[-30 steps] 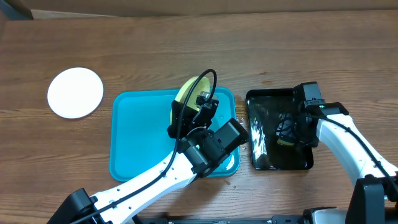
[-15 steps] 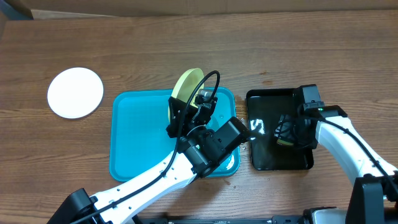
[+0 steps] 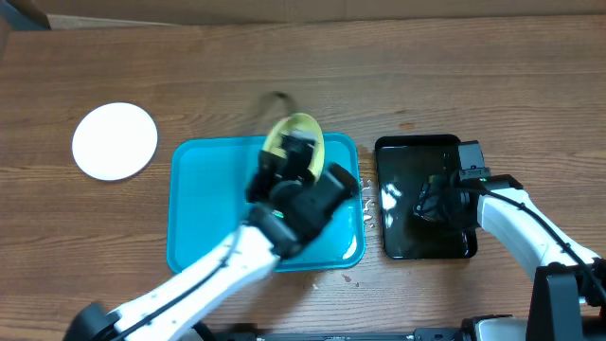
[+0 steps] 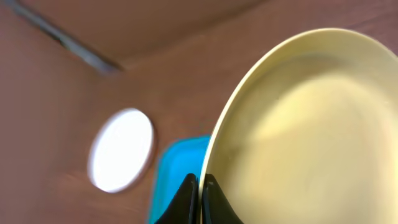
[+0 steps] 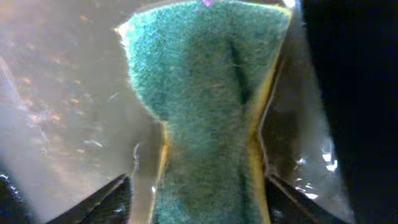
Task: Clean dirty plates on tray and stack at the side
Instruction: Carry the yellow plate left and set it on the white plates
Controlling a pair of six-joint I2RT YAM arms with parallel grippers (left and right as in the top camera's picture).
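Over the far edge of the large turquoise plastic tray [image 3: 204,223], the left gripper [image 4: 200,190] is clamped on the rim of a pale yellow-green round plate [image 3: 305,128], tilted steeply. Over the glossy black rectangular tray [image 3: 407,244], the right gripper [image 3: 431,201] squeezes a green-and-yellow sponge [image 5: 205,106].

The first plate [image 4: 280,124] is pale yellow-green; the second plate [image 3: 115,140] is white. The tray [image 3: 204,218] is turquoise; the small tray [image 3: 402,237], glossy black; the sponge [image 5: 205,93], green edged yellow; the table [image 3: 473,76], brown wood grain.
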